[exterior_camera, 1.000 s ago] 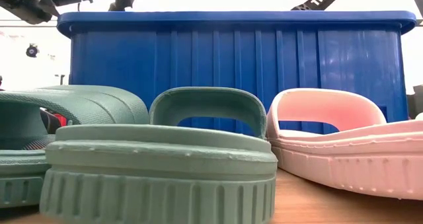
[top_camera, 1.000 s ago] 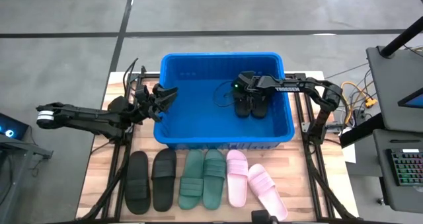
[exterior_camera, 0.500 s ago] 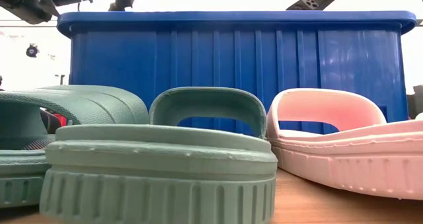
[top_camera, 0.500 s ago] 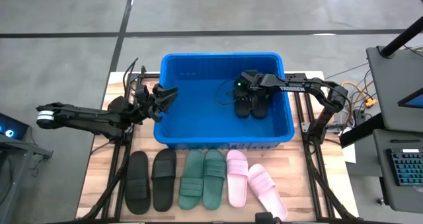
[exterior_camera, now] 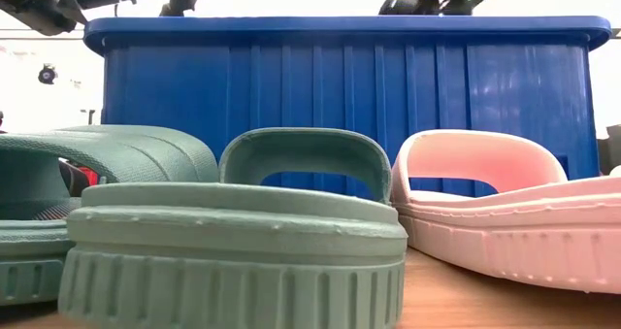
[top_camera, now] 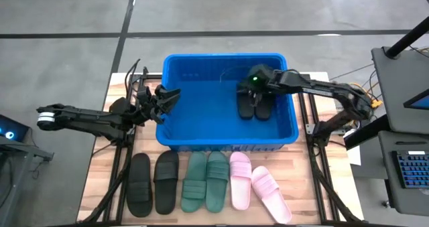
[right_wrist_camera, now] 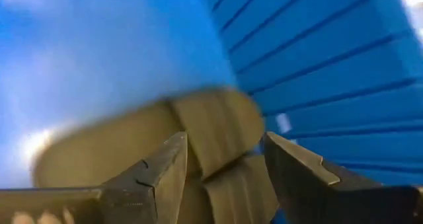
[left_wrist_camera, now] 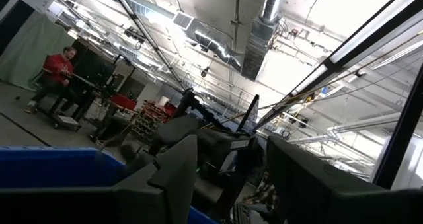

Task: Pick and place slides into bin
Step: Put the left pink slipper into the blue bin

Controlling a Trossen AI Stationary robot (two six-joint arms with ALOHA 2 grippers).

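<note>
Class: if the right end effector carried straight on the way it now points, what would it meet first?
Most likely the black slides lying in the bin. The right end effector, open, points straight at them, though depth is unclear.

A wooden slatted table (top_camera: 315, 187) stands on grey concrete floor (top_camera: 67, 46). A keyboard (top_camera: 410, 170) lies at the right. A seated person (left_wrist_camera: 56, 75) shows beneath ceiling ducting (left_wrist_camera: 261, 32).

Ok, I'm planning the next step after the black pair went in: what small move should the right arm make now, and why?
Probably lift the right tool clear of the bin and swing it toward the table's front row. Its jaws stand open above the black slides lying inside, so nothing is held. The pink slides lie on the right arm's side, still outside, so they seem the natural next pick.
</note>
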